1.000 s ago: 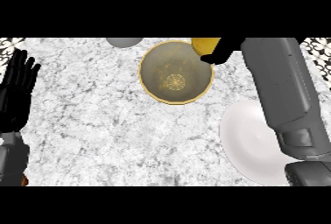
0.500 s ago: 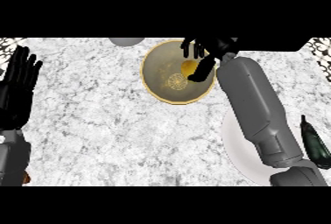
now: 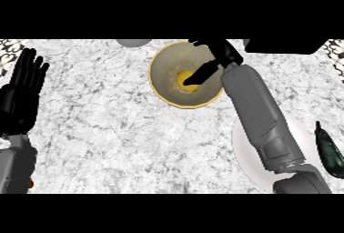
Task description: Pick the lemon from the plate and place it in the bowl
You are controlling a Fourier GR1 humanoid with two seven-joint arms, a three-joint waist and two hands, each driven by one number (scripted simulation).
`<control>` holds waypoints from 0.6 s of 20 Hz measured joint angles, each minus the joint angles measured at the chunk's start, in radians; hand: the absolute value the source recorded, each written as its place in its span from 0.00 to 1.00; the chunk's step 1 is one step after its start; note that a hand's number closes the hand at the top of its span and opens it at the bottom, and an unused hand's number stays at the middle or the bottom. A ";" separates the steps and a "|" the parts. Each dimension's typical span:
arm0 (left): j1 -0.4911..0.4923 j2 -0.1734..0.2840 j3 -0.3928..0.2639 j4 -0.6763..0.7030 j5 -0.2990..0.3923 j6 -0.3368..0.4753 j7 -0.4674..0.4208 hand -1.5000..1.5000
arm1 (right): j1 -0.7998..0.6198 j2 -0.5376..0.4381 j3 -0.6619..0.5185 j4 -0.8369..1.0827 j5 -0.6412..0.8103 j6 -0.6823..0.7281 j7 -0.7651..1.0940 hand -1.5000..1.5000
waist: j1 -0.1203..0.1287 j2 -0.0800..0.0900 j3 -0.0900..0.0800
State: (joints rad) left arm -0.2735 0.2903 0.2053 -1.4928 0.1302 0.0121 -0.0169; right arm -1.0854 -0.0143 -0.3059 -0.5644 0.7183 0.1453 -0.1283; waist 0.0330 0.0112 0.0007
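The yellow lemon (image 3: 183,82) lies inside the tan bowl (image 3: 163,86) at the counter's far middle. My right hand (image 3: 219,53) hovers over the bowl's right rim. It is open, with its thumb (image 3: 202,72) stretched down and left, the tip over the lemon, and its other fingers at the bowl's far rim. The white plate (image 3: 242,152) sits at the near right, mostly hidden under my right forearm, with nothing visible on it. At the view's left edge my left hand (image 3: 22,93) rests open, fingers up.
A dark green elongated object (image 3: 330,150) lies at the right edge beside the plate. A grey rounded thing (image 3: 134,42) and a black block (image 3: 279,46) stand along the far edge. Marbled counter top spreads between my left hand and the bowl.
My right hand carried the lemon from beyond the bowl's far right rim to over the bowl, then opened. The lemon now lies in the bowl. The left hand barely moved.
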 measured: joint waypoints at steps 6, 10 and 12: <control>0.001 0.005 0.007 -0.008 0.003 0.001 0.013 0.50 | -0.013 -0.070 -0.120 0.024 -0.092 -0.105 -0.075 0.00 | -0.002 0.000 0.000; -0.004 0.008 0.011 -0.012 0.004 0.001 0.017 0.50 | -0.027 -0.162 -0.199 0.074 -0.153 -0.113 -0.097 0.00 | -0.001 0.002 0.000; 0.002 0.005 0.009 -0.015 0.002 0.001 0.013 0.50 | -0.027 -0.216 -0.232 0.105 -0.182 -0.095 -0.115 0.00 | 0.001 0.003 0.000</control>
State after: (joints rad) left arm -0.2717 0.2950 0.2146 -1.5082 0.1321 0.0126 -0.0041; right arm -1.1129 -0.2300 -0.5379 -0.4592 0.5364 0.0506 -0.2435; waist 0.0335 0.0145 0.0009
